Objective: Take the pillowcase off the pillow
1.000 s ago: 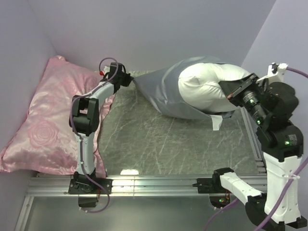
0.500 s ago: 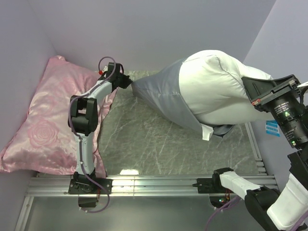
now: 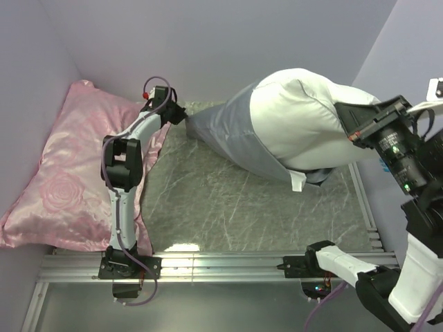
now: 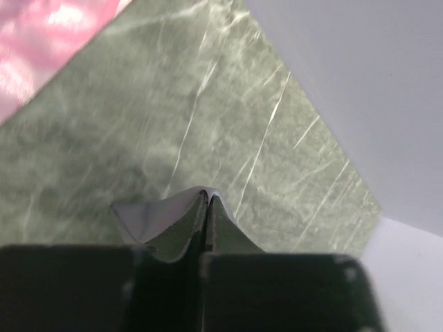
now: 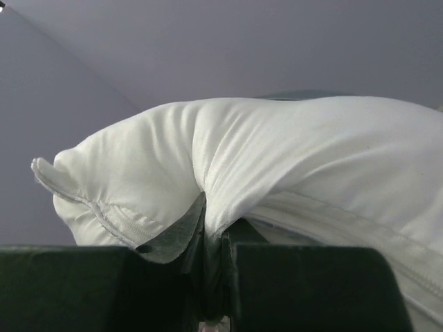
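Note:
The silver-grey pillowcase [image 3: 225, 131] is held up off the table between my grippers, its closed end pointing left. My left gripper [image 3: 184, 117] is shut on that corner; a grey fold [image 4: 149, 214] shows beside the fingers in the left wrist view. The white pillow [image 3: 297, 117] sticks out of the pillowcase's right end, lifted off the table. My right gripper [image 3: 344, 123] is shut on a pinch of the pillow [image 5: 277, 152], which fills the right wrist view. A white flap [image 3: 297, 181] hangs under the pillow.
A large pink rose-patterned pillow [image 3: 62, 173] lies along the left wall, against the left arm. The green marbled mat [image 3: 235, 207] covers the table. Purple walls close in at the back and both sides. An aluminium rail [image 3: 221, 263] runs along the near edge.
My right gripper lifted the pillow up and pulled it to the right, so more white pillow shows outside the pillowcase. The left gripper stayed holding the corner.

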Motion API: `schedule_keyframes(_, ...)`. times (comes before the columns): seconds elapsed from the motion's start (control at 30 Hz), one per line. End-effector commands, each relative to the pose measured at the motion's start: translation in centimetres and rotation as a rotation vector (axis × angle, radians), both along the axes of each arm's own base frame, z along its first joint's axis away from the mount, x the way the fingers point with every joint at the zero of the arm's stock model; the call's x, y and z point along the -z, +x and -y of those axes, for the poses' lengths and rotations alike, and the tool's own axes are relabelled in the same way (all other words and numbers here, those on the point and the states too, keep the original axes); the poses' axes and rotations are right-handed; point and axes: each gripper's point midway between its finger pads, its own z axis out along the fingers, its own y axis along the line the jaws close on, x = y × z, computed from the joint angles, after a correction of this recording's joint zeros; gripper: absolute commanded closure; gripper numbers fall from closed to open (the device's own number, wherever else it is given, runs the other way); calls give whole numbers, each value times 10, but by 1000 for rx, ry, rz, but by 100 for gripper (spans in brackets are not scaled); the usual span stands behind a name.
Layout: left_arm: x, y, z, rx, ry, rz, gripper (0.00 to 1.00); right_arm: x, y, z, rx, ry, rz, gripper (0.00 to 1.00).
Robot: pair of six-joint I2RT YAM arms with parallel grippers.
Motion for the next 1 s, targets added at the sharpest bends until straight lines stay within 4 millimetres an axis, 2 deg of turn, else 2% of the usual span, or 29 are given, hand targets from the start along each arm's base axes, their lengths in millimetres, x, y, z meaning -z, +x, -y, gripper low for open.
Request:
schedule_keyframes(0.0, -3, 28, -34, -1, 95, 64, 93, -113, -29, -5, -66, 101, 450, 100)
schedule_keyframes(0.07, -25, 29, -16, 74, 68, 114, 77, -95, -4, -15, -92, 90, 388, 100)
schedule_keyframes(0.1, -35, 29, -12, 90, 75, 138, 59, -87, 9, -20, -98, 78, 360, 100)
schedule_keyframes(0.13, -64, 25, -9, 114, 93, 193, 51, -76, 21, -28, -123, 72, 334, 100)
schedule_keyframes(0.2, -95, 19, -7, 117, 137, 249, 35, -63, 39, -37, -149, 59, 297, 100)
schedule_keyframes(0.23, -131, 11, -7, 129, 163, 319, 32, -55, 48, -42, -164, 53, 274, 100)
schedule_keyframes(0.3, -165, 0, -7, 145, 194, 367, 28, -42, 61, -52, -195, 37, 237, 100)
schedule_keyframes(0.33, -203, -11, -7, 158, 218, 437, 28, -33, 68, -56, -203, 16, 214, 100)
schedule_keyframes(0.4, -239, -26, -3, 180, 245, 509, 25, -19, 81, -66, -226, -11, 168, 100)
schedule_keyframes(0.43, -277, -42, 1, 217, 271, 592, 25, -11, 83, -75, -252, -43, 149, 100)
schedule_keyframes(0.5, -314, -69, 30, 346, 257, 701, 24, 4, 99, -84, -250, -75, 96, 100)
schedule_keyframes(0.53, -348, -89, 35, 383, 302, 787, 24, 11, 99, -95, -278, -100, 83, 100)
schedule_keyframes(0.57, -364, -107, 55, 432, 316, 837, 23, 15, 102, -99, -280, -113, 70, 100)
schedule_keyframes(0.6, -380, -121, 61, 453, 339, 882, 22, 22, 110, -100, -249, -125, 47, 100)
schedule_keyframes(0.63, -408, -141, 60, 447, 399, 952, 21, 30, 113, -106, -249, -143, 31, 100)
schedule_keyframes(0.67, -421, -159, 72, 468, 408, 992, 20, 35, 113, -114, -262, -150, 19, 100)
schedule_keyframes(0.73, -455, -191, 70, 487, 440, 1092, 19, 50, 123, -123, -260, -168, -16, 100)
schedule_keyframes(0.83, -482, -225, 76, 562, 495, 1215, 15, 62, 128, -137, -280, -191, -38, 100)
schedule_keyframes(0.87, -472, -239, 91, 687, 501, 1218, 15, 62, 125, -144, -302, -195, -36, 100)
schedule_keyframes(0.9, -469, -247, 98, 741, 529, 1225, 15, 67, 130, -150, -309, -204, -52, 100)
schedule_keyframes(0.93, -468, -251, 101, 784, 615, 1240, 15, 63, 129, -152, -314, -213, -49, 100)
schedule_keyframes(0.97, -450, -265, 117, 878, 625, 1199, 15, 64, 132, -153, -307, -220, -53, 100)
